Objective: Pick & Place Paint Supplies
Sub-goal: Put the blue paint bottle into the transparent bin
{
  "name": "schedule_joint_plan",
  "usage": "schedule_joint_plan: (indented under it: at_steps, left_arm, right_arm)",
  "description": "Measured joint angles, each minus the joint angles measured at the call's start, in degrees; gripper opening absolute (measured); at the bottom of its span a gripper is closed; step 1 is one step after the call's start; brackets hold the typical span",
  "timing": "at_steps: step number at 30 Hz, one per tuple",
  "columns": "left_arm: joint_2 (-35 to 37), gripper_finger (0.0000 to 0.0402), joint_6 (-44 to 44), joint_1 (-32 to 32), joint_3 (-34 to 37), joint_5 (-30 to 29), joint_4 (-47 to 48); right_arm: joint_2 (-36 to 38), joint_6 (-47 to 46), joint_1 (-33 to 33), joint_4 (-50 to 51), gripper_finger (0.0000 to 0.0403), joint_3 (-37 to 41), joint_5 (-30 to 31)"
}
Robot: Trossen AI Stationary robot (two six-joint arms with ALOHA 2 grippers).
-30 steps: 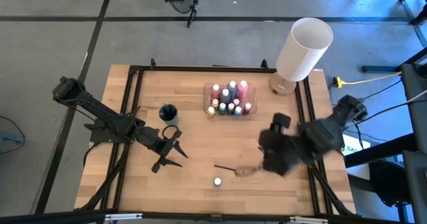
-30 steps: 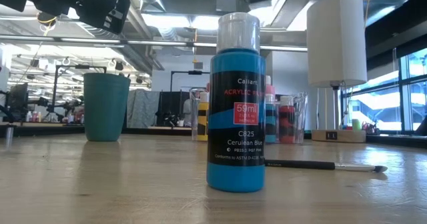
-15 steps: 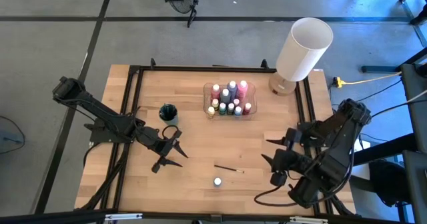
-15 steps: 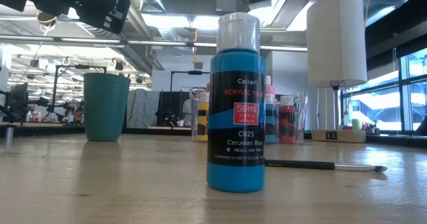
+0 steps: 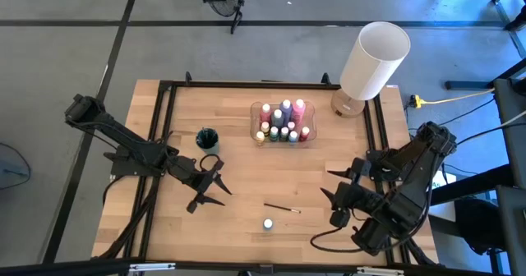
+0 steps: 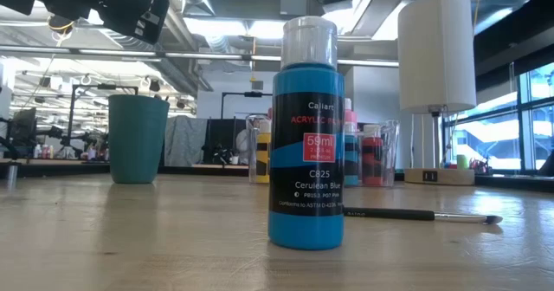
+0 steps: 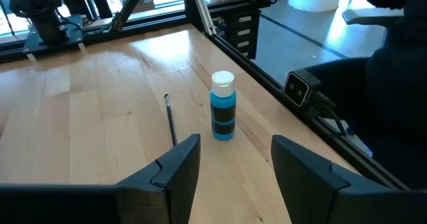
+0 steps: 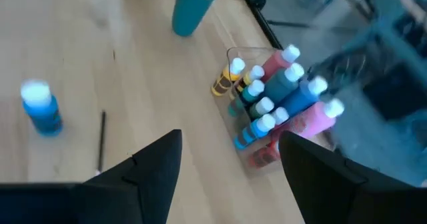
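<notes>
Right claw (image 5: pixel 335 195), seen from above, has barely shifted and still hangs over the right side of the bench with its jaws apart and empty, well clear of the thin paintbrush (image 5: pixel 280 207) and the single blue paint bottle (image 5: pixel 268 223) left lying and standing near the front middle of the bench (image 5: pixel 238 153). Left claw (image 5: pixel 215 184) has not moved; it waits open and empty over the left half, near the teal cup (image 5: pixel 207 138), while a clear tray of paint bottles (image 5: pixel 283 121) sits toward the back beside the white lamp (image 5: pixel 374 58). From bench height, the blue bottle (image 6: pixel 306 135) stands upright in front, the brush (image 6: pixel 421 214) flat just behind it, unchanged. Left wrist camera shows that claw's two fingers (image 7: pixel 179 169) spread, with bottle (image 7: pixel 223 107) and brush (image 7: pixel 171 117) ahead, apart from each other. Right wrist camera shows its fingers (image 8: pixel 157 169) wide, looking down on the filled tray (image 8: pixel 277 104), cup (image 8: pixel 190 9) and blue bottle (image 8: pixel 40 107). Judging by this, both loose items remain to be picked up.
</notes>
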State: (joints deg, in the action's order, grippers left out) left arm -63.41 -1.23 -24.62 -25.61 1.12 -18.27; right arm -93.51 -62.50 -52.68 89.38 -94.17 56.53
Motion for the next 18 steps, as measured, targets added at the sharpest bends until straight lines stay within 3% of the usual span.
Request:
schedule_joint_plan:
  at_steps: [4,6,11,15,18]
  left_arm:
    - [0.0,0.0180,-4.8,0.1,0.0,-0.3,-0.9]
    - [0.0,0.0180,-7.5,0.1,0.0,-0.6,-1.4]
    - [0.0,0.0180,-11.7,0.1,0.0,-0.8,-1.4]
    - [0.0,0.0180,-20.7,0.0,0.0,-4.4,-4.4]
    - [0.0,0.0180,-21.4,0.0,0.0,-7.5,-6.3]
  right_arm:
    - [1.6,14.1,-1.0,0.6,0.0254,-1.0,1.4]
    - [4.3,15.4,-1.2,0.6,0.0253,-2.6,3.1]
    - [13.7,19.5,-2.0,0.5,0.0253,-2.8,-1.4]
    - [24.2,20.6,-4.0,0.6,0.0252,1.2,-5.3]
    - [33.0,21.0,-7.5,-4.0,0.0252,9.3,-3.3]
